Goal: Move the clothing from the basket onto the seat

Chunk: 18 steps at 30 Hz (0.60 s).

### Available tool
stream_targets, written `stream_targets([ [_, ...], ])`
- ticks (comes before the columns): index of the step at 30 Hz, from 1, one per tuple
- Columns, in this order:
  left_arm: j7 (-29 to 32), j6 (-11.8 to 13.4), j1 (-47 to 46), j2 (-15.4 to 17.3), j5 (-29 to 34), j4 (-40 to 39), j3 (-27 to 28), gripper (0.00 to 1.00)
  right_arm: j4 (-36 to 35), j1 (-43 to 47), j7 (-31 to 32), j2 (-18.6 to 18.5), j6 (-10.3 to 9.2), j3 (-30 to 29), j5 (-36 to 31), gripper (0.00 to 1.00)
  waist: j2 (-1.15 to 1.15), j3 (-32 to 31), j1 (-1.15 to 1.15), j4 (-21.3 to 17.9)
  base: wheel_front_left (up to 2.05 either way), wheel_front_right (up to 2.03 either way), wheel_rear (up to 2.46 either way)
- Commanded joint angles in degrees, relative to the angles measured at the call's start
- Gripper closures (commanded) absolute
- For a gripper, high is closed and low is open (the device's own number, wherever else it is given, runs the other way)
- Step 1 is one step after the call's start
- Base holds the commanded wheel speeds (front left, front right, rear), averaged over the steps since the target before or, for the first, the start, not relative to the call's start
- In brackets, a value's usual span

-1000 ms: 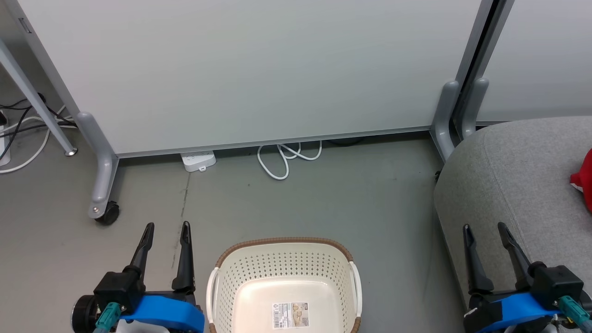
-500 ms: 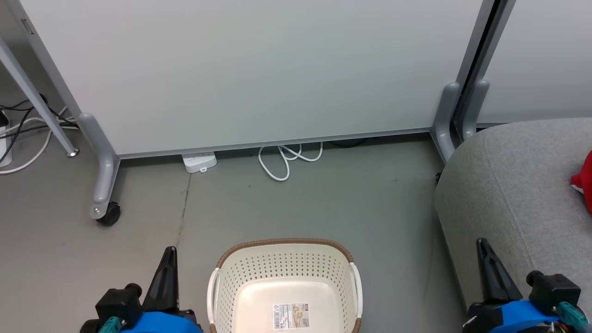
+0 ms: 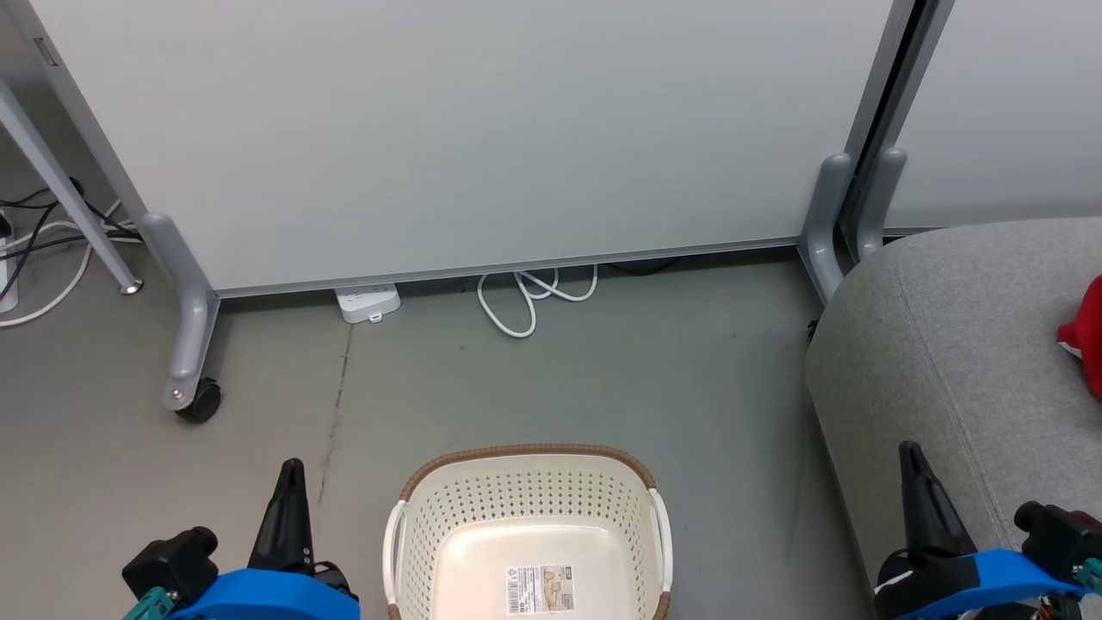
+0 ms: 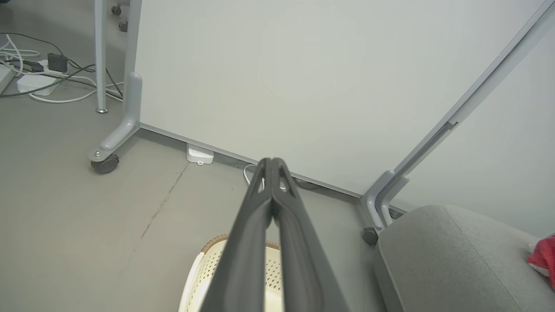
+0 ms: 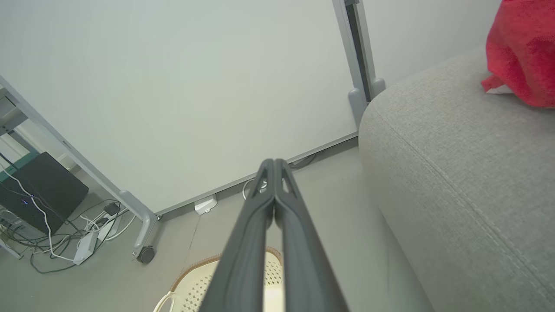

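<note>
L gripper [image 3: 291,472] & R gripper [image 3: 909,458] both pinched closed, empty, either side of basket [image 3: 525,451] (looks bare inside). Red clothing [image 3: 1086,336] lies on seat [image 3: 938,344]. Risk: R arm, close to seat edge, could snag the fabric.

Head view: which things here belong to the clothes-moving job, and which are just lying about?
Job:
basket, nothing in the part that shows
seat
clothing, on the seat

Lying about:
white cable
power strip
partition
</note>
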Motion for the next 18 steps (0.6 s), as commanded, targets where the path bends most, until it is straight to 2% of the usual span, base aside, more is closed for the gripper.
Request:
stream_targets([
  [1, 0.4, 0.0, -2.0, 0.3, -2.1, -1.2, 0.4, 1.0, -1.2, -1.3, 0.4, -0.2, 0.0, -0.2, 2.3, 1.0, 0.0, 0.0, 0.0, 0.0, 0.0, 0.0, 0.0],
  [18, 4.0, 0.0, -3.0, 0.5, -17.0, -1.9, 1.9, 1.0, -1.6, -2.3, 4.2, -0.2, 0.0, -0.5, 17.7, 1.0, 0.0, -0.1, 0.0, -0.5, 0.0, 0.0, 0.0],
])
